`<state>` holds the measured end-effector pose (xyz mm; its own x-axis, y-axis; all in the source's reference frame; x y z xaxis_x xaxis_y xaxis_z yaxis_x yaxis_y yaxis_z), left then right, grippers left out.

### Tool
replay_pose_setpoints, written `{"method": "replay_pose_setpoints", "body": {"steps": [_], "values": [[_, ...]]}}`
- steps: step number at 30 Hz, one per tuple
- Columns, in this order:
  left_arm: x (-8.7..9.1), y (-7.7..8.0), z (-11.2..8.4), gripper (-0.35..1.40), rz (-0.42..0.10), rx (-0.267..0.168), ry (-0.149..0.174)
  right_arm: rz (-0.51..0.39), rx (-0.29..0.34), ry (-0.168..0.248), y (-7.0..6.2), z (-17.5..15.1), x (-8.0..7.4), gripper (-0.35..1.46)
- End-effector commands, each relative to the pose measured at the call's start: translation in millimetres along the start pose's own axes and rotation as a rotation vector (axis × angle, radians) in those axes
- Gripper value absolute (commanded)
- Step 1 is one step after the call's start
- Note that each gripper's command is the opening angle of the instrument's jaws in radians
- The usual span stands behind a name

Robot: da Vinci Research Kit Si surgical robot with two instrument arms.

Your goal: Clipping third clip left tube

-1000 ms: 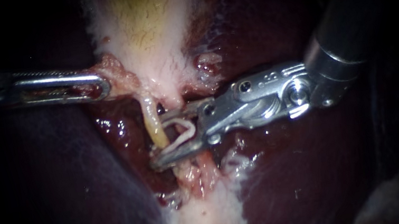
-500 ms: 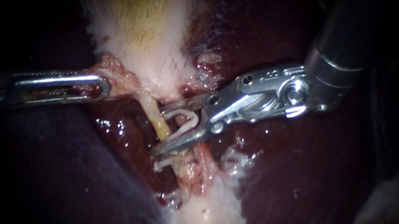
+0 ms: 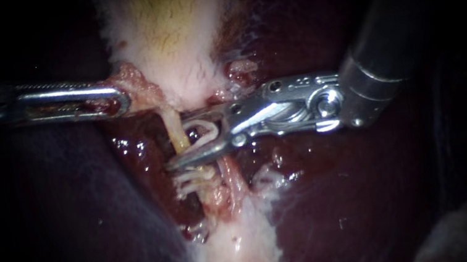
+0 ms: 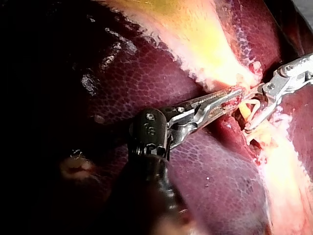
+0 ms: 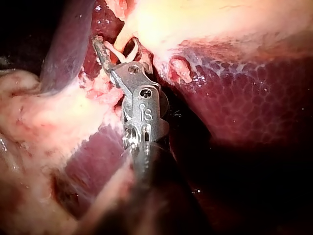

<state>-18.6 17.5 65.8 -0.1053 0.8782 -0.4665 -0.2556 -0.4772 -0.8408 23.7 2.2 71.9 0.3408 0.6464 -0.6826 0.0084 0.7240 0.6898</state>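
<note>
right instrument jaws, partly apart, hold a white clip astride the left tube; left instrument grips gallbladder tissue.

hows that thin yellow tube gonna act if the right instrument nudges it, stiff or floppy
Probably floppy: the tube is thin and curves slightly, though the left instrument holding tissue above it seems to keep it taut. Likely slippery, since it shines wet. Possibly fragile, being so slender next to the right instrument carrying the clip.
</note>
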Motion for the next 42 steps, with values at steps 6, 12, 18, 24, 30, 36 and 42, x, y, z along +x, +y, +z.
{"method": "replay_pose_setpoints", "body": {"steps": [6,12,18,24,30,36,42], "values": [[0.0,0.0,0.0,-0.35,0.0,0.001,0.0,0.017,0.021,0.061,-0.4,0.1,0.3,0.5],[0.0,-0.1,-0.1,-0.35,0.0,0.0,0.0,0.041,0.07,0.108,-1.4,0.1,0.9,0.5],[0.0,-0.2,-0.2,-0.35,0.0,-0.001,-0.001,0.049,0.134,0.128,-3.1,-0.5,2.4,0.5],[0.0,-0.2,-0.3,-0.35,0.0,-0.001,-0.001,0.051,0.181,0.155,-4.8,-1.3,4.7,0.49],[0.0,-0.2,-0.3,-0.35,0.0,-0.001,-0.001,0.054,0.187,0.161,-5.5,-1.5,5.6,0.46],[0.0,-0.2,-0.3,-0.35,0.0,-0.001,-0.001,0.066,0.189,0.16,-5.4,-1.8,5.5,0.37],[0.0,-0.3,-0.2,-0.35,0.0,-0.001,-0.001,0.095,0.193,0.157,-5.4,-2.2,5.3,0.2]]}}
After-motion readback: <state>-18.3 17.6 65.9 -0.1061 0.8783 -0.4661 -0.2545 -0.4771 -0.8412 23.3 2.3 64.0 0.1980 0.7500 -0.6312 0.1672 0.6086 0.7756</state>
